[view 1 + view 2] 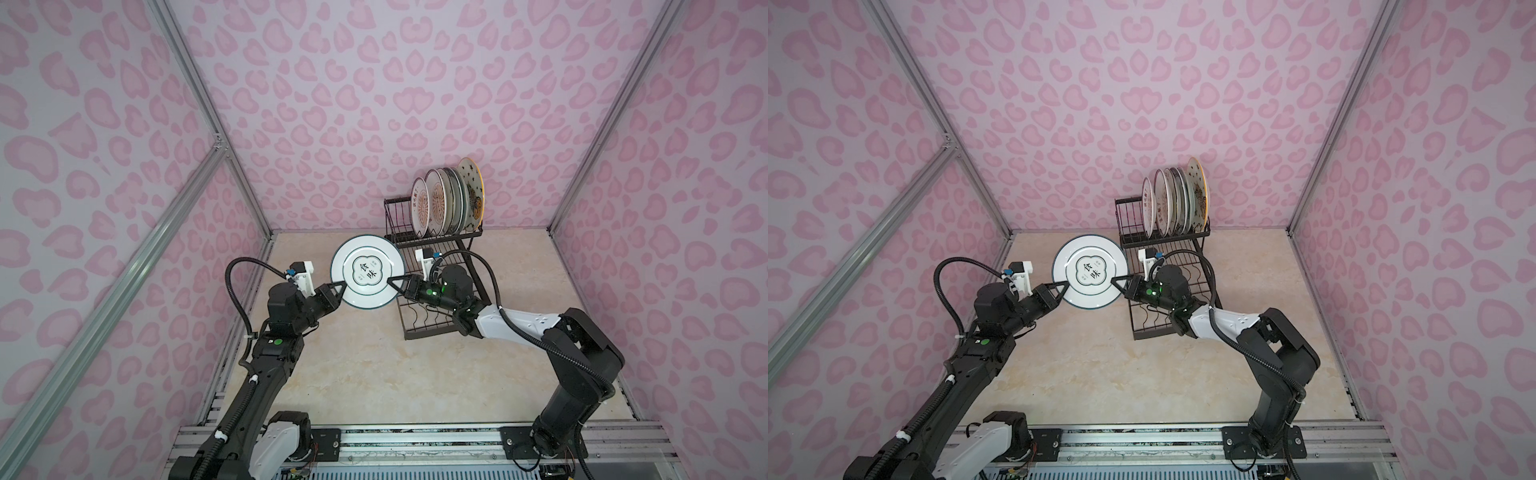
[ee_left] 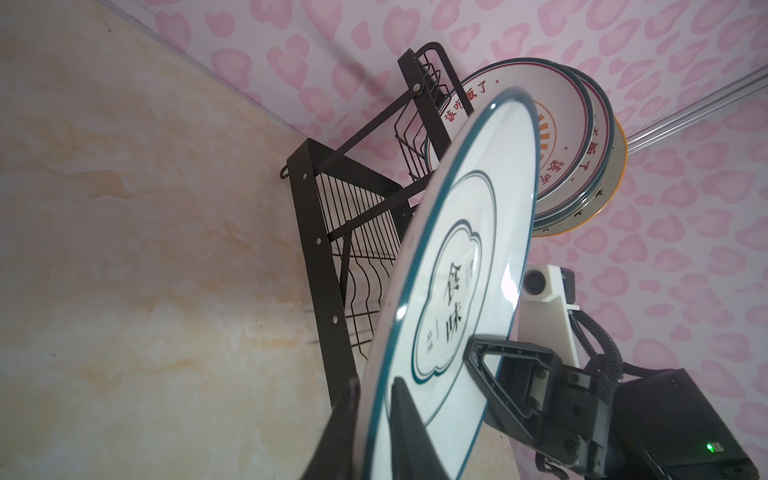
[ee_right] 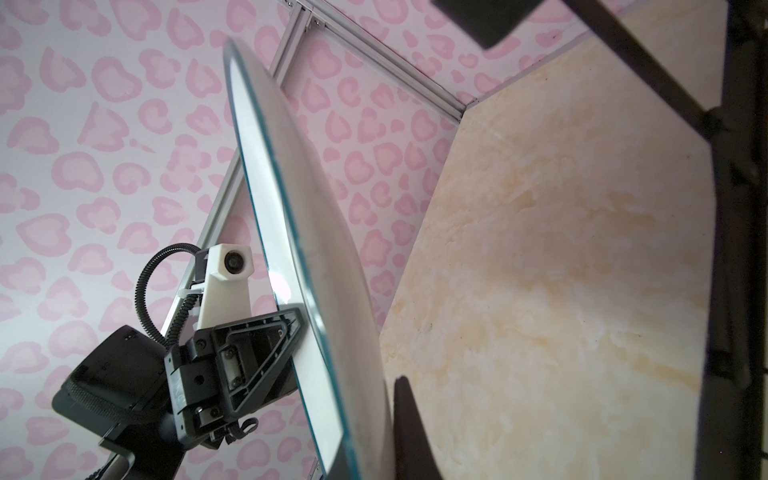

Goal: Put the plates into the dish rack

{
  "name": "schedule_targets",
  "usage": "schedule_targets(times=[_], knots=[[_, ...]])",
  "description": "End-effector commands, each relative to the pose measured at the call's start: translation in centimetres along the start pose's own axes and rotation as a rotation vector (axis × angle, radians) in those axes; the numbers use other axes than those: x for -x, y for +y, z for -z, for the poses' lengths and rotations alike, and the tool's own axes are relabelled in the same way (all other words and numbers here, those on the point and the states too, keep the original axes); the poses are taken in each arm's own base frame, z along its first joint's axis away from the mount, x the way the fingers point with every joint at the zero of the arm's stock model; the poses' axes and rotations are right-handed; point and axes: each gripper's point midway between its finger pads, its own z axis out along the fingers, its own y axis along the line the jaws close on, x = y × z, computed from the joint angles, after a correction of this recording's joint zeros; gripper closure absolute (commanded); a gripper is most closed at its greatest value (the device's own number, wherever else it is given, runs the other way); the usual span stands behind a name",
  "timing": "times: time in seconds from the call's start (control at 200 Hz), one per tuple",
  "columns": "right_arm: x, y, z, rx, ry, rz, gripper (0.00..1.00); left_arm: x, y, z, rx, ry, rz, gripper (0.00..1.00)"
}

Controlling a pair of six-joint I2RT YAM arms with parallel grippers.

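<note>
I hold the green-ringed white ceramic plate [image 1: 368, 270] in the air, tilted, just left of the black wire two-tier dish rack [image 1: 394, 216] and above the beige marbled counter [image 1: 374, 374]. My right fingers [image 1: 397, 284] are clamped on its right rim. My left fingers [image 1: 336, 287] straddle its left rim; whether they grip cannot be determined.

Hazard: with support on one rim only, the plate may pivot, slip and drop.

Hazard: its far edge lies near the rack frame and may strike it, or the upright ceramic plates [image 1: 446, 199], during insertion.
</note>
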Motion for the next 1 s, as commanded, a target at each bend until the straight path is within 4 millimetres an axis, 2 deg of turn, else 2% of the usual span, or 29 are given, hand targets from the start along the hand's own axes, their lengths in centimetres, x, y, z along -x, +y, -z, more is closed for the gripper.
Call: schedule_targets(times=[0.0,0.15,0.34,0.625,0.995], knots=[[0.3,0.5,0.0,0.027,-0.013,0.042,1.0,0.6,-0.5,0.3,-0.001,-0.017,-0.04,0.7],[0.3,0.7,0.1,0.032,-0.01,0.044,1.0,0.6,-0.2,0.4,0.02,-0.014,-0.043,0.53],[0.2,0.3,0.2,0.019,-0.008,0.046,1.0,0.6,0.1,0.5,0.043,-0.009,-0.057,0.48],[0.4,0.1,0.5,-0.006,-0.006,0.073,1.0,0.6,0.1,0.8,0.07,0.006,-0.084,0.47],[1.6,1.4,1.2,-0.023,-0.012,0.149,1.0,2.2,0.7,3.3,0.22,-0.051,-0.177,0.46]])
